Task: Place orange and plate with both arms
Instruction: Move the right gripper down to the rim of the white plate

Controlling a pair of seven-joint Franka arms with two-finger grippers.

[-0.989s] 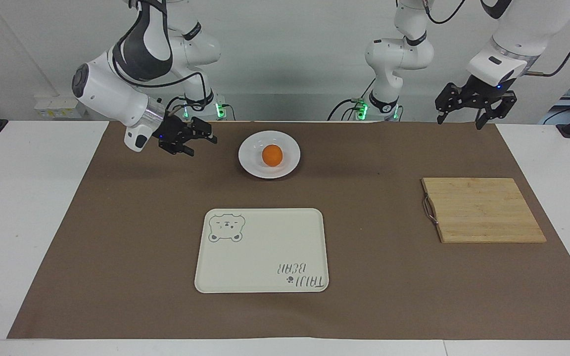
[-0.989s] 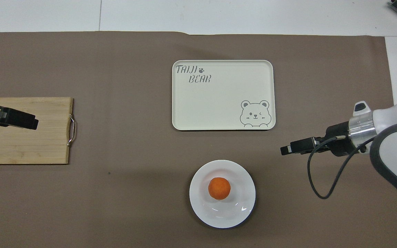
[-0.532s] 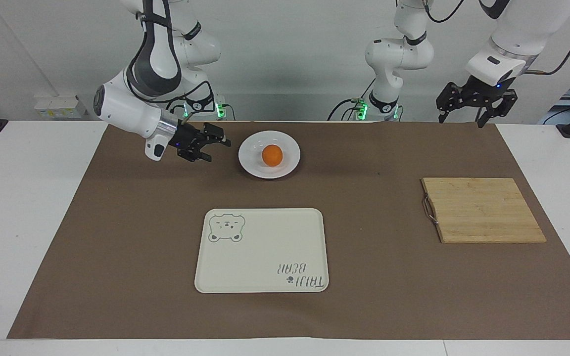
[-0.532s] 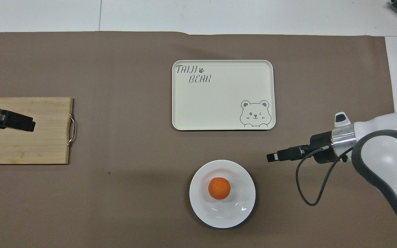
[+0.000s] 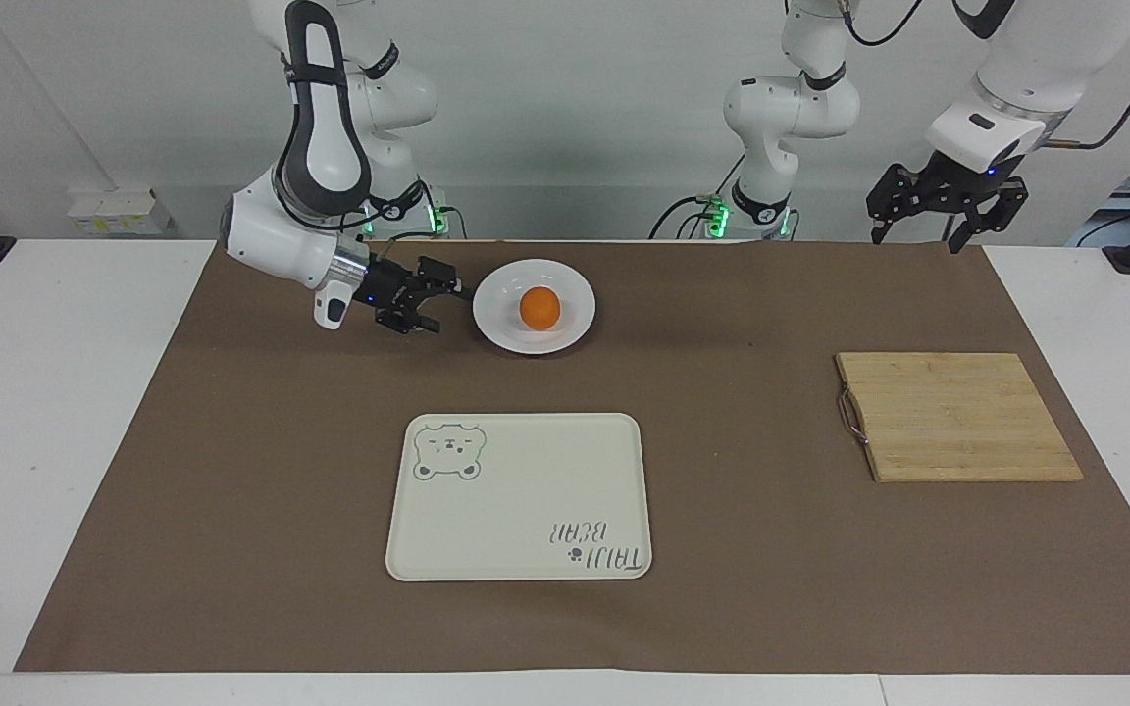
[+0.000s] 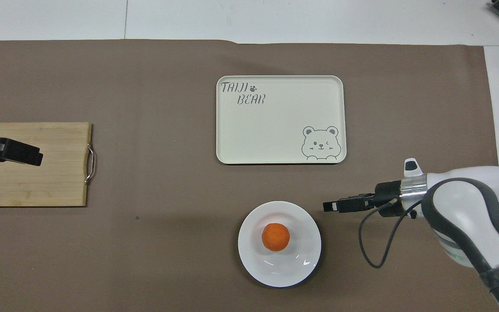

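right gripper (image 5: 442,299) has swung in over the last second, from out toward the right arm's end of the mat to just beside the plate (image 5: 501,328), still well above the brown mat (image 5: 231,490). fingers spread, nothing between them, no contact with the rim yet as far as i can see. looks like it's lining up a side grab on the plate edge.

orange (image 5: 539,307) sits in the middle of the plate, plate hasn't budged. so the thing to grab is right in front of the claw's tips, a gap left to close. orange is farther in than the rim, so the rim is what the claw reaches first.

left gripper (image 5: 943,221) waits high up near its base, jaws spread, empty, barely shifted. in the overhead view it hangs over the cutting board (image 6: 50,182).

bear tray (image 5: 526,471) lies farther from the robots than the plate, nothing on it. my guess: plate goes there.
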